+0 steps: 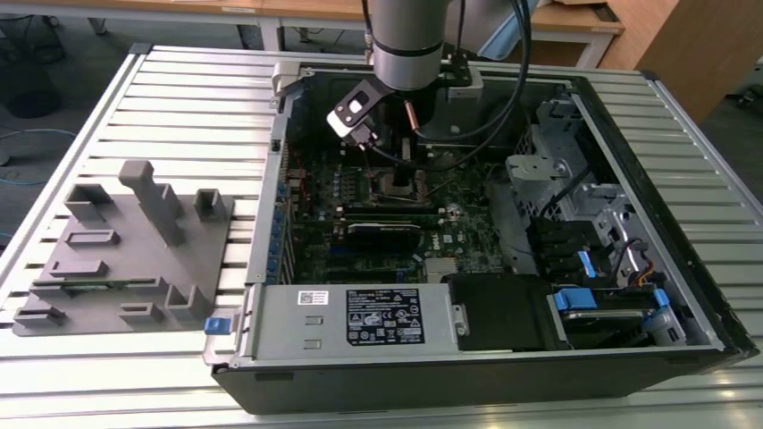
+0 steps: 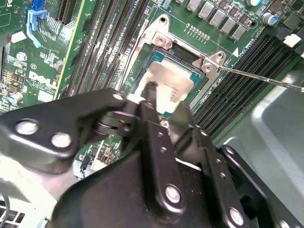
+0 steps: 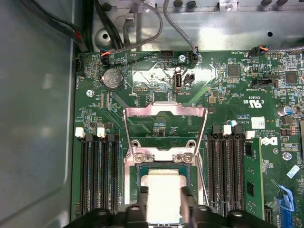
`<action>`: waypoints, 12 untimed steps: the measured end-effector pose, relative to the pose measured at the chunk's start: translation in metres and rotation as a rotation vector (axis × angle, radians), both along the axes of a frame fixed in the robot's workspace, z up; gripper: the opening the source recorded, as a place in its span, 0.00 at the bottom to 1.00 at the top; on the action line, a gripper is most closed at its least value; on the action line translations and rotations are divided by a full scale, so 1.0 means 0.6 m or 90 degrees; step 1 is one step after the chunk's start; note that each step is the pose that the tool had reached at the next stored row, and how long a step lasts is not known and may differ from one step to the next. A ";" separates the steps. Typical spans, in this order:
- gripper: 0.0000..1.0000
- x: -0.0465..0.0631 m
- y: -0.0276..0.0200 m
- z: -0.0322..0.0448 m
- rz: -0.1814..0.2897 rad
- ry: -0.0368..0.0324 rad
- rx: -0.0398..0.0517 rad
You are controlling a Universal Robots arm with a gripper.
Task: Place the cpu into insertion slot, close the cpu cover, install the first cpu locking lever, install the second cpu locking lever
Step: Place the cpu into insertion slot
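Closing the empty gripper just above the cpu (image 3: pixel 163 183), low in the insertion slot (image 1: pixel 391 189), perhaps seated, at twelve o'clock from the power-supply box (image 1: pixel 357 317) in the exterior view. Yet to shut the raised cpu cover (image 3: pixel 137 111) and latch either lever (image 2: pixel 256 77).

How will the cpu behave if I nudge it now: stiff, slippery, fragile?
The cpu looks flat and rigid, so probably stiff and unlikely to roll. Its smooth, glaring metal top may be slippery. It lies within the insertion slot, whose rim would likely block sideways pushes.
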State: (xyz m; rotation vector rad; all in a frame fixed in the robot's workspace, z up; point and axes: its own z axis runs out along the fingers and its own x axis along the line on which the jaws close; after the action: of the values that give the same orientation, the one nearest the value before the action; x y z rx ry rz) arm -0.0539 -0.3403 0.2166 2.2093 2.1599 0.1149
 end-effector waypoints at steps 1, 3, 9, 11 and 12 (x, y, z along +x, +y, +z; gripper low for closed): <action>0.35 0.000 0.0000 0.000 0.000 0.0000 0.0000; 0.29 0.000 0.0000 0.000 0.000 0.0000 0.0000; 0.11 0.000 0.0000 0.001 0.000 0.0000 0.0000; 0.11 0.000 0.0000 0.002 0.000 0.0000 0.0000; 0.11 0.000 0.0000 0.002 0.000 0.0000 0.0000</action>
State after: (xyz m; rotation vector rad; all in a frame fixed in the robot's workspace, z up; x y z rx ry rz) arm -0.0539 -0.3403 0.2178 2.2094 2.1598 0.1149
